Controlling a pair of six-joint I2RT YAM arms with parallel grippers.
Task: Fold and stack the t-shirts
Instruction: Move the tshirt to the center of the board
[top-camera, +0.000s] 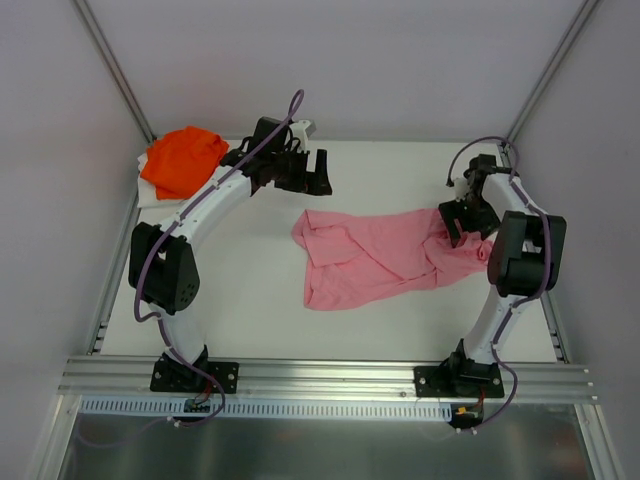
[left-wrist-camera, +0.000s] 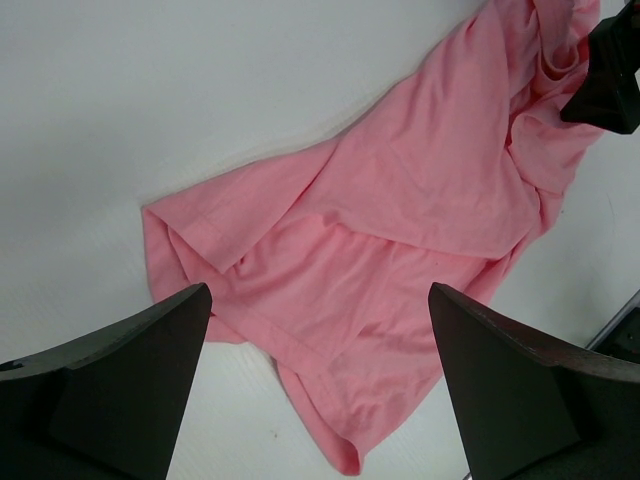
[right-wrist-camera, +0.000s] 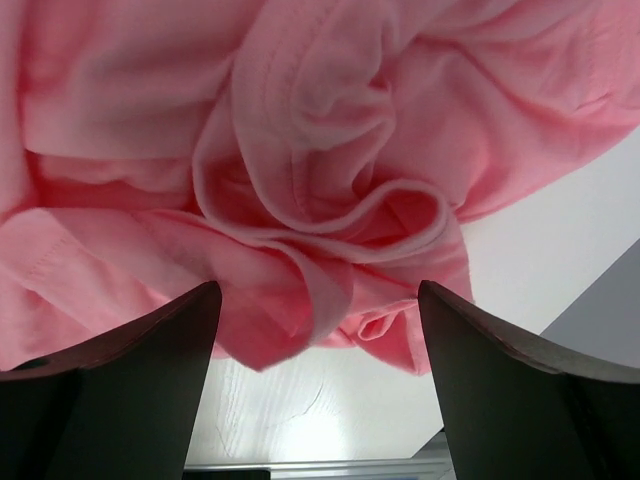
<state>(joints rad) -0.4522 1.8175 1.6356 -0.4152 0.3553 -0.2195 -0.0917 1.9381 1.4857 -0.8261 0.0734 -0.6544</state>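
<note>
The light pink t-shirt lies crumpled and spread across the middle right of the white table. The bright orange t-shirt sits bunched in the far left corner. My left gripper hovers above the table just beyond the pink shirt's left end, open and empty; its wrist view looks down on the pink shirt between wide fingers. My right gripper is low over the shirt's right end, open, its fingers either side of bunched pink folds.
Something white shows under the orange shirt. Pale walls close in the table on three sides, with metal posts in the far corners. An aluminium rail carrying both arm bases runs along the near edge.
</note>
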